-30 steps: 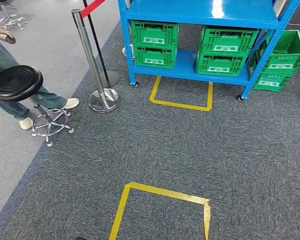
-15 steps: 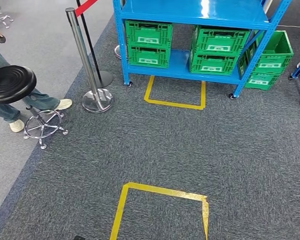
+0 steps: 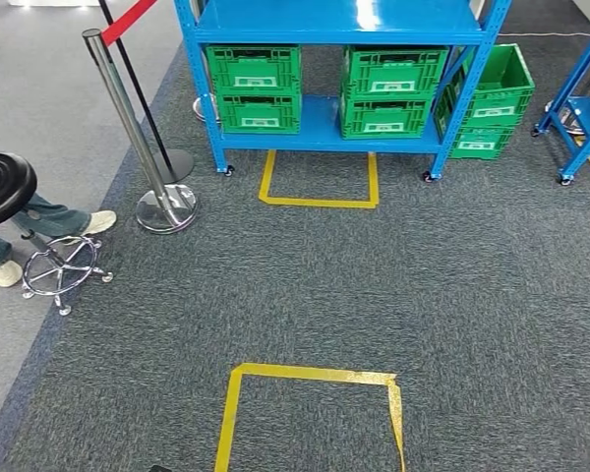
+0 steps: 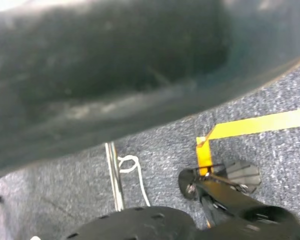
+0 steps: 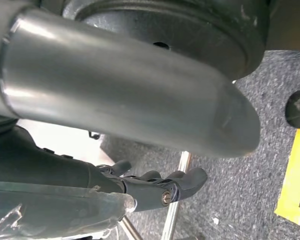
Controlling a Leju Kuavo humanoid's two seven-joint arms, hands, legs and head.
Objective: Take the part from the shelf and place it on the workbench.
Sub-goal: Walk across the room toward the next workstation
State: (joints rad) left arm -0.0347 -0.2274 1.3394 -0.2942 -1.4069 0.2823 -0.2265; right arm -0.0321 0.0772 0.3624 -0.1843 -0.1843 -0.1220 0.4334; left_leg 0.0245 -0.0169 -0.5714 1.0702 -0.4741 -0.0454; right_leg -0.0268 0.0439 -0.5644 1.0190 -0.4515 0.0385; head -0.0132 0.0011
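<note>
standing well ahead, the blue shelf [image 3: 329,25] holds green crates [image 3: 255,87]; right hand [image 5: 156,187] state unclear.

Grey carpet [image 3: 455,295] covers the floor, meeting a paler grey strip at the left; a yellow tape square [image 3: 318,182] lies on it further off, and a second tape outline [image 3: 311,375] lies near the bottom of the head view; a chrome stanchion [image 3: 140,138] with a red belt [image 3: 129,17] stands on its round base; a black stool [image 3: 3,187] on a chrome foot stands at the left, with a person's legs [image 3: 47,218] and pale shoes behind it.
</note>
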